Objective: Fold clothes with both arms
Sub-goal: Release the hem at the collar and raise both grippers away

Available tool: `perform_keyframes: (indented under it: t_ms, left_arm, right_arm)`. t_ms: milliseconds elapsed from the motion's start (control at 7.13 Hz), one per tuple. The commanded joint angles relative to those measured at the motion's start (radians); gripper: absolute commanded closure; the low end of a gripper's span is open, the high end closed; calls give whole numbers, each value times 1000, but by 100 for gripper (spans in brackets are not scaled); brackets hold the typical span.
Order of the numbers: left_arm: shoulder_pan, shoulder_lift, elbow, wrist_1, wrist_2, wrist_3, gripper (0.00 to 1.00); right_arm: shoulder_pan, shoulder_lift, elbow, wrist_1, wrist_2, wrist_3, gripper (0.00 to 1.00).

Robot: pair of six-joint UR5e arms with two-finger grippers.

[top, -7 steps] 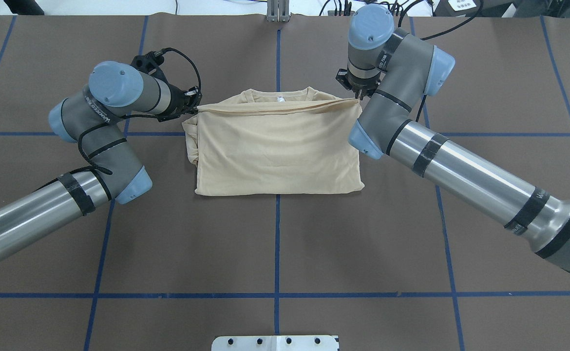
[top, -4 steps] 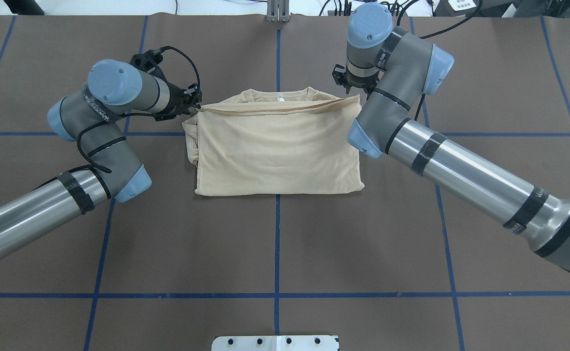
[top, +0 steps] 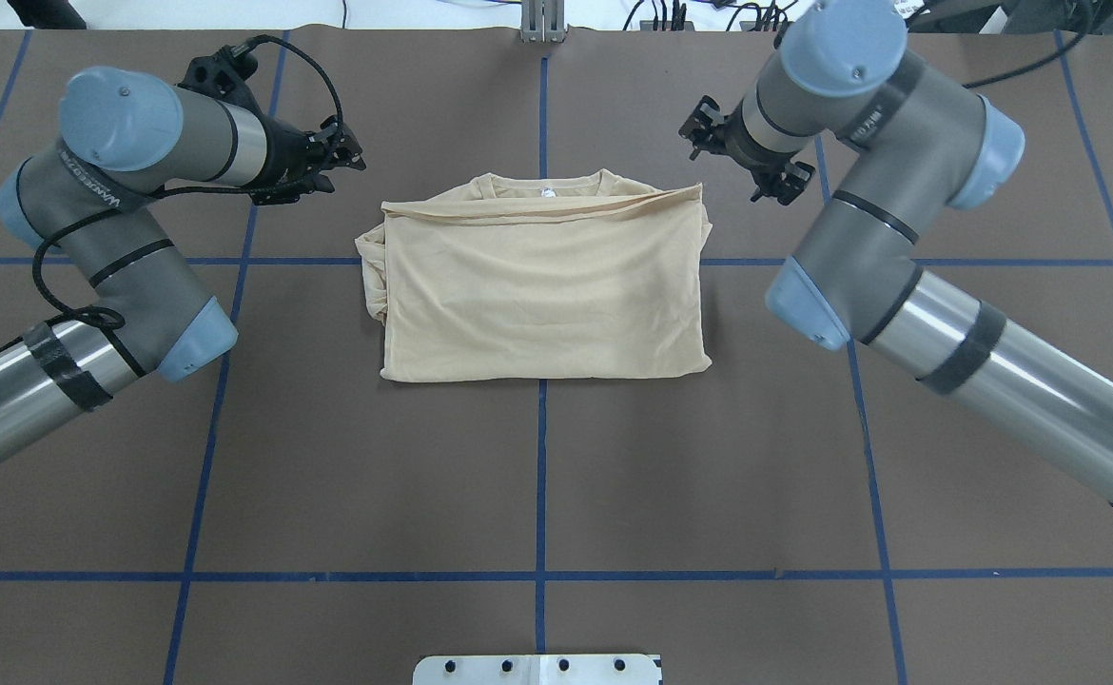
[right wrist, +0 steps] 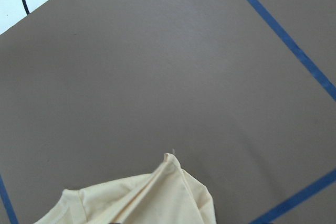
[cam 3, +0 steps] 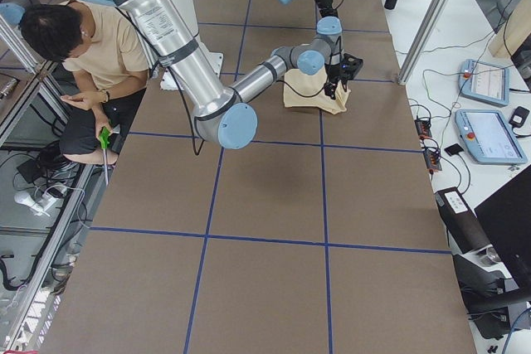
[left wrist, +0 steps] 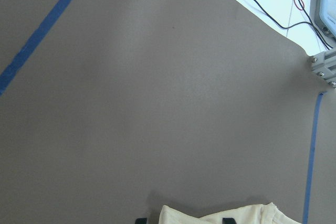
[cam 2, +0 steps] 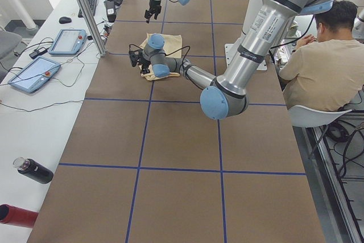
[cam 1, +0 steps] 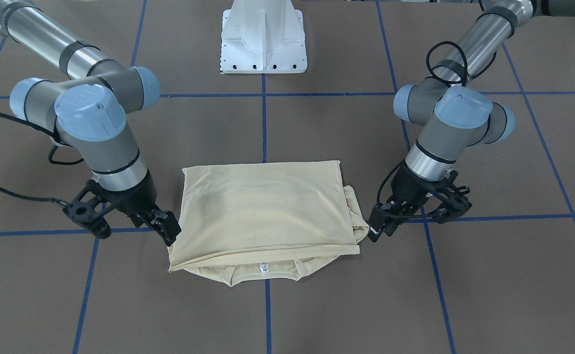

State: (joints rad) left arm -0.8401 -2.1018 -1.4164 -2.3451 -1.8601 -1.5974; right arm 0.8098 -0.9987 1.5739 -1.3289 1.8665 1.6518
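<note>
Brown gridded worktop (top: 537, 476). Shirt (top: 542, 295) at centre, folded into compact rectangle, collar (top: 542, 185) peeking past top layer. Left gripper (cam 1: 377, 228) and right gripper (cam 1: 168, 232) released, empty, beside collar-end corners. Seemingly near done; perhaps one last half-fold left.
</note>
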Motion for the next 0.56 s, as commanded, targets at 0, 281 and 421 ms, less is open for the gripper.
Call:
perform_keyframes:
  t_ms: [0,281,421]
  left_arm:
    - [-22,55,-48,16,2,20,43]
    - [-19,100,-68,12,7,112,42]
    - [-16,104,-71,12,9,114,42]
  right_arm:
    - [-140,-164,184,52,-112,200,9]
    - [-285,-170,172,57,-289,324,11]
    - [-294,-176,170,57,-290,338,12]
